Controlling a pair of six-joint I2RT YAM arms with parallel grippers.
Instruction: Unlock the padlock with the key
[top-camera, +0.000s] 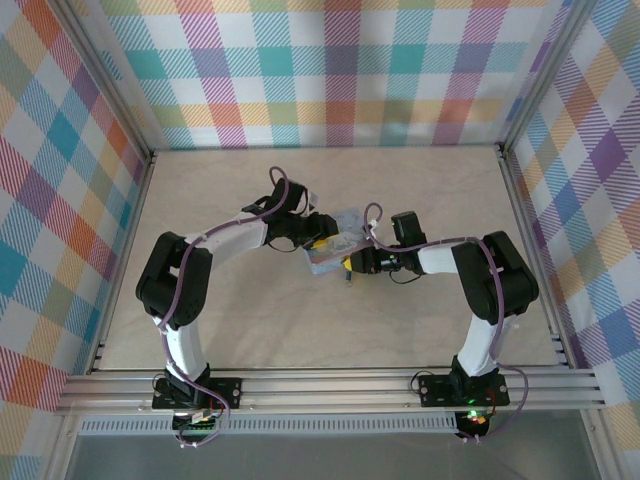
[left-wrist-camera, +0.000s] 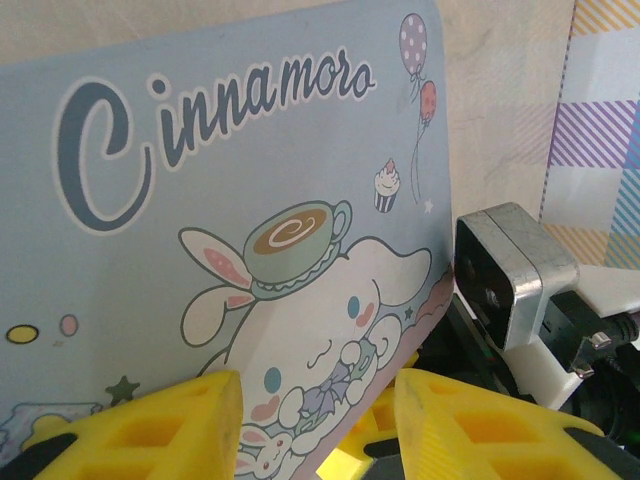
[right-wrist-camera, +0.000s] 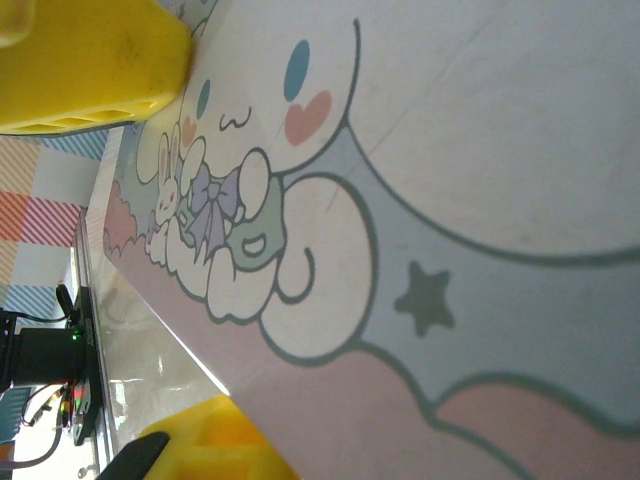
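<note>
A light-blue cartoon-printed tin box (top-camera: 338, 245) sits tilted between both arms at the table's middle. In the left wrist view its printed lid (left-wrist-camera: 250, 150) is very close. My left gripper (left-wrist-camera: 320, 385) has its yellow fingers against either side of the tin's lower corner, shut on it; it reaches the tin (top-camera: 322, 243) from the left. My right gripper (top-camera: 350, 264) is at the tin's near right edge. One of its yellow fingers (right-wrist-camera: 200, 445) shows under the tin (right-wrist-camera: 480, 150), and the other is over its printed face, but I cannot tell the gripper's state. The padlock and the key are hidden.
A silver camera block (left-wrist-camera: 510, 265) on the right wrist sits just right of the tin. A yellow finger (right-wrist-camera: 90, 60) of the left gripper lies on the lid. Checked walls (top-camera: 340, 70) and aluminium rails (top-camera: 330, 385) enclose the beige table (top-camera: 300, 330).
</note>
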